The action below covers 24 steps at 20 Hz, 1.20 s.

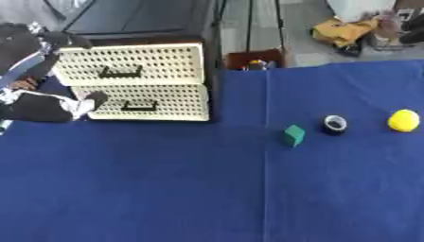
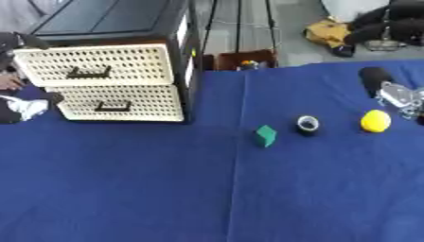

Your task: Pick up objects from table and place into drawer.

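1. I see the cream plastic drawer box with holes [image 1: 136, 82] at the far left of the blue table cloth [image 1: 165, 189]. Both drawers look shut.
2. My left hand [image 1: 87, 101] sits by the lower drawer's left end. I cannot tell how its fingers are set.
3. My right hand [image 2: 397, 97] is far right of the box, just past the yellow ball [image 2: 375, 121]. Its fingers are wide open.
4. The small green block [image 1: 293, 135] and the black ring of tape [image 1: 334, 124] lie right of the box, untouched.
5. I think I am just starting: next I must open a drawer and grab the ball.
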Each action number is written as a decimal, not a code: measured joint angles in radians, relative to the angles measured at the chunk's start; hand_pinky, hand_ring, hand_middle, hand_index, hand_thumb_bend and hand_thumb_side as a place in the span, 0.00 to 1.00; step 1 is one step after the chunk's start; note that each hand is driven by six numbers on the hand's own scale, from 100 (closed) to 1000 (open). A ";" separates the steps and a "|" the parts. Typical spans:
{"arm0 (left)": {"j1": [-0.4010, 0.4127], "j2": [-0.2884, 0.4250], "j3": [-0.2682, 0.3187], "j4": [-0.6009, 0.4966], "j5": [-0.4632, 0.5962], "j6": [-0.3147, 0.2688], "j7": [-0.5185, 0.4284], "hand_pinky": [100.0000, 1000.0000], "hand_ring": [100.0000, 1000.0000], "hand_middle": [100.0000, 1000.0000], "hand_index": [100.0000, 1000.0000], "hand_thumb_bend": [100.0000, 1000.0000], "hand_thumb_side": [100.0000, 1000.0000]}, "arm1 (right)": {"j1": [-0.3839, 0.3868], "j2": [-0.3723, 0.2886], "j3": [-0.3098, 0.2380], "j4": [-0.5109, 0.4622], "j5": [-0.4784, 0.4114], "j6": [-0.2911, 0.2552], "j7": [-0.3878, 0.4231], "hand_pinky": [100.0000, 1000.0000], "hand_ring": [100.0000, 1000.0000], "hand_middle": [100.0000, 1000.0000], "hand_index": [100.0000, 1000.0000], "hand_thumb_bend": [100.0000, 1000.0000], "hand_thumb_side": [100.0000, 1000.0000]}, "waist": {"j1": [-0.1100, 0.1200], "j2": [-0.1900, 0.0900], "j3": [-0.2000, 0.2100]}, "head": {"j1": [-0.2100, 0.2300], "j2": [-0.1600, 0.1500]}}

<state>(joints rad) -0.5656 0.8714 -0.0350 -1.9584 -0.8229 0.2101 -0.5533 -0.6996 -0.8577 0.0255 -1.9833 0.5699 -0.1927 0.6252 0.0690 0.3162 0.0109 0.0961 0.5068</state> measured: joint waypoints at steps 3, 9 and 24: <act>-0.034 0.018 -0.029 0.053 -0.017 -0.003 -0.019 0.00 0.00 0.02 0.82 0.32 0.40 | 0.000 0.000 0.000 0.000 0.000 0.002 -0.004 0.81 0.93 0.89 0.91 0.00 1.00 | 0.004 -0.002 -0.006 | 0.004 0.000; -0.118 0.017 -0.088 0.197 -0.040 -0.040 -0.044 0.00 0.00 0.02 0.89 0.15 0.39 | 0.000 0.002 0.006 0.000 0.000 0.002 -0.009 0.80 0.93 0.89 0.91 0.00 1.00 | 0.006 -0.002 -0.019 | 0.022 0.000; -0.237 -0.068 -0.141 0.483 -0.049 -0.103 -0.106 0.00 0.00 0.02 0.93 0.13 0.40 | -0.004 0.017 0.012 0.000 -0.006 0.003 -0.013 0.80 0.93 0.89 0.90 0.00 1.00 | 0.009 0.004 -0.040 | 0.036 -0.008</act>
<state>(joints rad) -0.8029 0.8034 -0.1761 -1.4759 -0.8715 0.1066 -0.6591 -0.7037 -0.8403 0.0370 -1.9834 0.5644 -0.1901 0.6122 0.0781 0.3202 -0.0290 0.1318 0.4984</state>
